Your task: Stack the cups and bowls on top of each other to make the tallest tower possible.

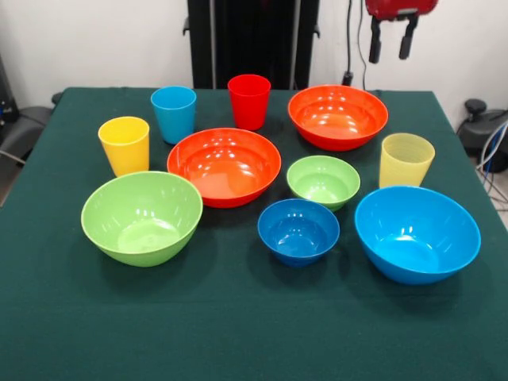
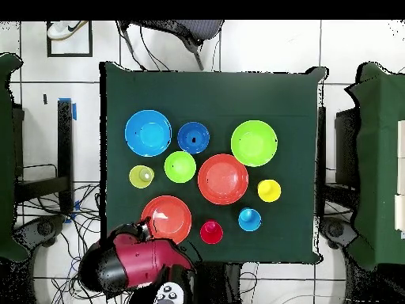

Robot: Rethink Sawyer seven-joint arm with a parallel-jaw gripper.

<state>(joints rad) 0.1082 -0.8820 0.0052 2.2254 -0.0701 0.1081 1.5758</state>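
All cups and bowls stand apart and upright on the green table; no tower shows. Cups: yellow, light blue, red, ribbed pale yellow. Bowls: orange-red in the middle, orange-red at the back, big green, small green, small dark blue, big blue. My gripper hangs open and empty, high above the table's back right, over the right edge of the back orange-red bowl. In the overhead view it shows at the red arm's tip.
The black pedestal stands behind the red cup. Cables and chairs lie beside the table. In the overhead view a second green table stands at the right and a person's shoe shows at the top.
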